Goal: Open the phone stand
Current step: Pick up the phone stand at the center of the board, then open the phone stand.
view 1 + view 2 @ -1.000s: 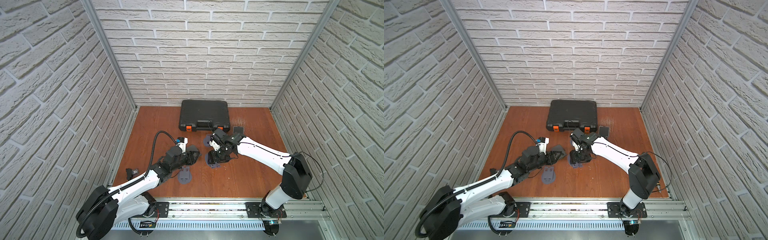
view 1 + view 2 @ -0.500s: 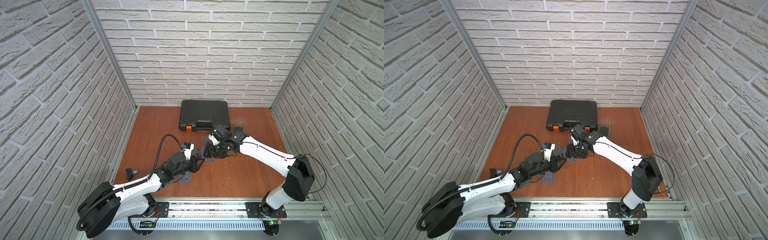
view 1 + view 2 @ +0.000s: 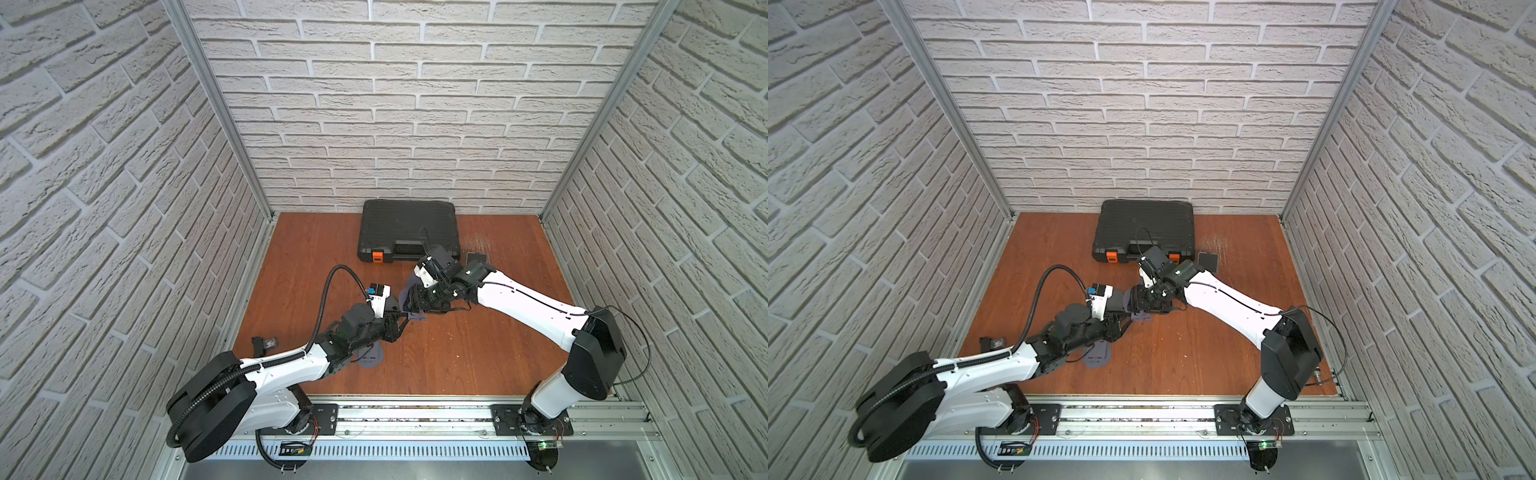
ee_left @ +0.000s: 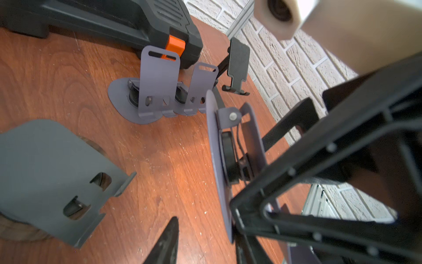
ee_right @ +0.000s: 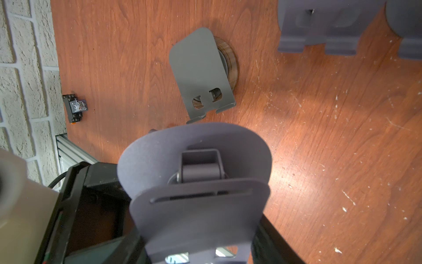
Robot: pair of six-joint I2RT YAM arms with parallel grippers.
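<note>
I look into a booth closed in by pale brick-pattern panels: the back wall [image 3: 395, 104] at 12 o'clock, the left wall [image 3: 83, 187] at 9 and the right wall [image 3: 685, 187] at 3. Aluminium posts [image 3: 220, 112] stand in both back corners. The floor [image 3: 478, 353] is reddish wood grain flecked with pale scratches. A metal rail [image 3: 415, 419] crosses at 6 o'clock. The light is even, with a soft glare [image 5: 280, 169] on the boards.

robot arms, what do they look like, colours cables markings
Both arms have white shells with black joints and black open-frame jaws. The left arm carries a thick black corrugated hose looping to its wrist, where a white camera block has a blue patch. The right arm has thin black wires.
</note>
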